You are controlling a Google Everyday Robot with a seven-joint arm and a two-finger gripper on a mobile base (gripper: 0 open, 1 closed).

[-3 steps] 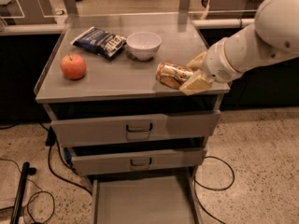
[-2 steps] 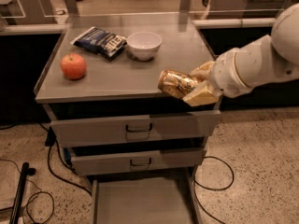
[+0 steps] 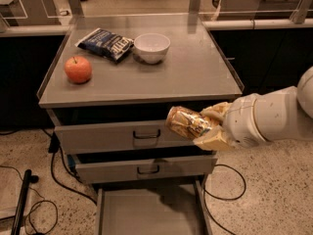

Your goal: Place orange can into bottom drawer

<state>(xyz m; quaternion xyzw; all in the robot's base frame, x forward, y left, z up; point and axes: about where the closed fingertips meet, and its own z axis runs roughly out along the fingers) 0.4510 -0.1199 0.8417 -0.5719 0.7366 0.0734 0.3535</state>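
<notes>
My gripper (image 3: 208,125) is shut on the orange can (image 3: 187,122), a shiny orange-gold can held on its side in the air. It hangs in front of the top drawer's face, right of its handle and off the cabinet top. The bottom drawer (image 3: 146,214) is pulled open below, a shallow grey tray with a bare floor. The can is above and a little right of the drawer's middle. My white arm comes in from the right.
On the grey cabinet top (image 3: 195,77) lie a red apple (image 3: 78,69), a dark blue chip bag (image 3: 106,43) and a white bowl (image 3: 151,47). Two shut handled drawers (image 3: 142,133) sit above the open one. Black cables (image 3: 58,180) trail on the floor at left.
My gripper has carried the can off the cabinet top's front edge, forward and down, to in front of the top drawer.
</notes>
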